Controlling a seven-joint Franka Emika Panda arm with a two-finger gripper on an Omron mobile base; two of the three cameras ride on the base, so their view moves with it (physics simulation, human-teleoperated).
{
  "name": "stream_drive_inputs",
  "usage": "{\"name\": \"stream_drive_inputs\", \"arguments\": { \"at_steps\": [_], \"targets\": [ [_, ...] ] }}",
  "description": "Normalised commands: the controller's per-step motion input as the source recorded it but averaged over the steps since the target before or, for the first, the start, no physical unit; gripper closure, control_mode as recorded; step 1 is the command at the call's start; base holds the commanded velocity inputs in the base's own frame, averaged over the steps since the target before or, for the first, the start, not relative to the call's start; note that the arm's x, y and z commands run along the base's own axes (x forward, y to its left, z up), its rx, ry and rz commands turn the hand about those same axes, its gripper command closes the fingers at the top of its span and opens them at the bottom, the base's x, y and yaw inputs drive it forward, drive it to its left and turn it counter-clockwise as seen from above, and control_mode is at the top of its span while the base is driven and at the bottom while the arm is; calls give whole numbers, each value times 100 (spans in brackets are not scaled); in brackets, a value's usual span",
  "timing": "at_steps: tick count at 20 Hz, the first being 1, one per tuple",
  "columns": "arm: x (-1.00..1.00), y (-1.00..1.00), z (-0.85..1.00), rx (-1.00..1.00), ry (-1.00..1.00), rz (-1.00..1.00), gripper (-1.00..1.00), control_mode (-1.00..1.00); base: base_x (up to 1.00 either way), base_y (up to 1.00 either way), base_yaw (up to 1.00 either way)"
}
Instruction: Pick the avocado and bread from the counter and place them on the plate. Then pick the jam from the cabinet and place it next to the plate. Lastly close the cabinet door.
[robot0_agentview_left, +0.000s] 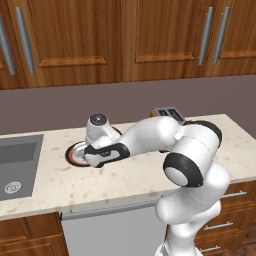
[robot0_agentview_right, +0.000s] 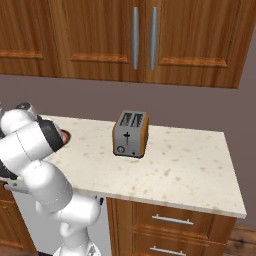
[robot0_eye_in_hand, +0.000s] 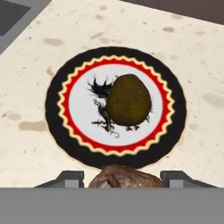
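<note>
Both base views look forward and down over the worktop (robot0_agentview_left: 125, 175) from behind the arm, sharing the toaster (robot0_agentview_right: 131, 134). The hand view looks closely down onto the plate (robot0_eye_in_hand: 57, 78).

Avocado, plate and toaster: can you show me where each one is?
Dark olive-green avocado (robot0_eye_in_hand: 128, 102): hand view, middle of its rounded top.
Round plate with the red and black rim (robot0_eye_in_hand: 56, 103): hand view, left side of the black rim.
Silver and brown toaster (robot0_agentview_right: 130, 135): right base view, its front face.
</note>
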Motion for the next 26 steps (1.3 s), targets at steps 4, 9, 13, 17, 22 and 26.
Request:
{"name": "stream_drive_inputs", "arguments": {
  "at_steps": [4, 9, 13, 17, 22, 26],
  "targets": [
    [10, 36, 0, -3, -3, 10, 100, -100, 0, 0, 0],
    [21, 28, 0, 0, 0, 12, 100, -100, 0, 0, 0],
    [16, 14, 0, -4, -1, 12, 100, -100, 0, 0, 0],
    [20, 0, 0, -14, -2, 12, 100, -100, 0, 0, 0],
    [26, 7, -16, -10, 0, 12, 100, -100, 0, 0, 0],
    [24, 14, -34, -4, 0, 13, 100, -100, 0, 0, 0]
  ]
}}
